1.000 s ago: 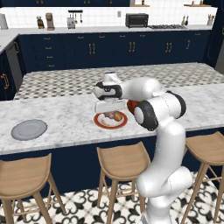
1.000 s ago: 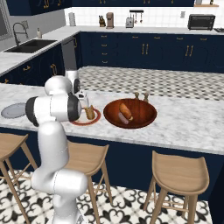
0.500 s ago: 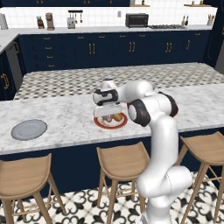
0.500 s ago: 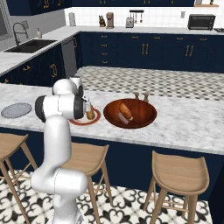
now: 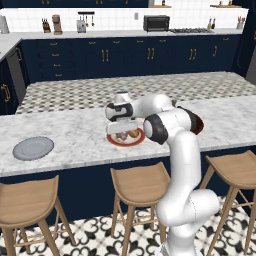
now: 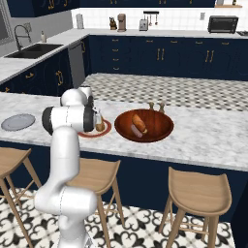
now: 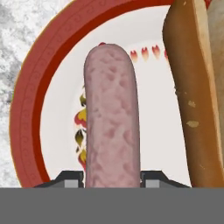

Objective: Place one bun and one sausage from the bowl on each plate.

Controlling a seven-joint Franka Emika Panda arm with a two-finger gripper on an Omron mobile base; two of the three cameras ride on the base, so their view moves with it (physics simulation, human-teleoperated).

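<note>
a pink, mottled sausage (image 7: pixel 112 116) stands between the dark finger tips of the gripper (image 7: pixel 112 178), whose jaws are narrowed onto it, over the red-rimmed cream plate (image 7: pixel 30 105) beside a tan bun (image 7: pixel 192 87). the wide reddish-brown bowl (image 6: pixel 157 131) sits just right of that plate on the white marble counter (image 5: pixel 75 135); the plain grey plate (image 5: pixel 33 148) lies well apart to the left.

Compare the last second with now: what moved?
The arm lowered the gripper onto the red-rimmed plate, the jaws shut on the sausage throughout. The bun on that plate, the bowl and the grey plate stayed put.
</note>
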